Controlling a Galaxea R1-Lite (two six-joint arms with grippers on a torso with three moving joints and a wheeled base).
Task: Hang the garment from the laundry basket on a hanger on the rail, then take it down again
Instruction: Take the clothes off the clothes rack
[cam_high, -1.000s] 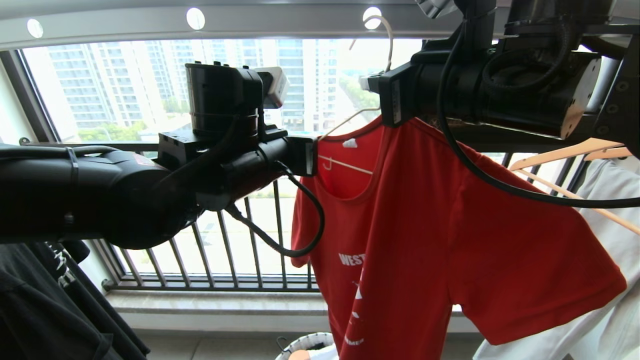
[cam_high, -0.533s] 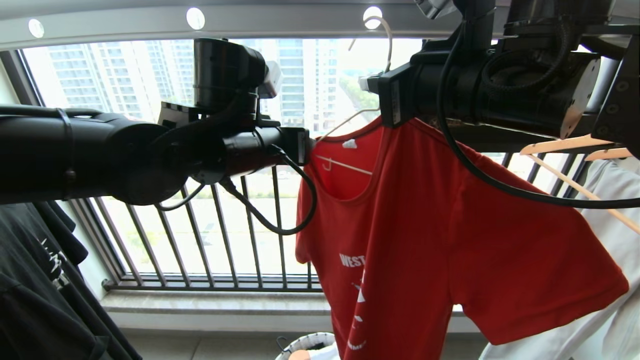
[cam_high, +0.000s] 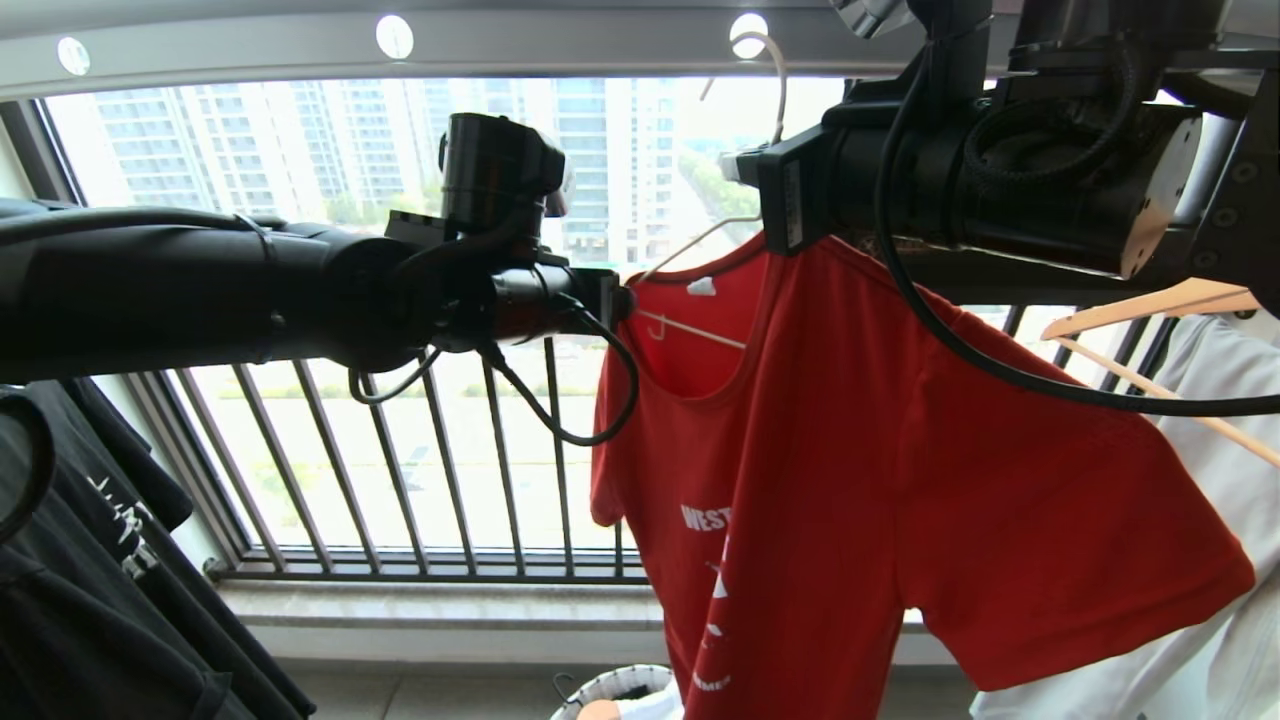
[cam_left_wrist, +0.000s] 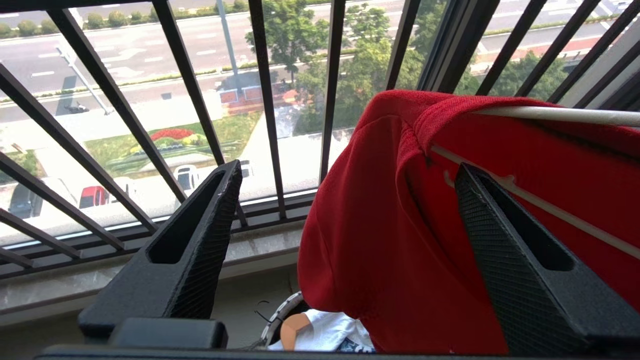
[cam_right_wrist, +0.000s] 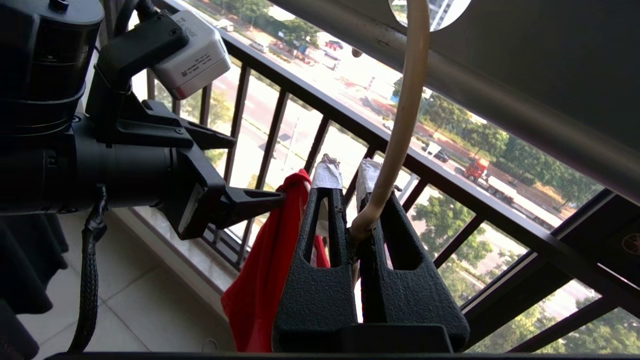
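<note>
The right gripper (cam_right_wrist: 350, 175) is clamped on the neck of the hanger (cam_right_wrist: 400, 135), upper centre of the frame, its hook through a hole in the rail (cam_high: 560, 45). The left gripper (cam_left_wrist: 345, 185) stands wide, straddling the left shoulder of the shirt (cam_high: 850, 470), holding nothing. The shirt hangs mid-frame on the hanger; the basket (cam_high: 600, 690) sits bottom centre.
</note>
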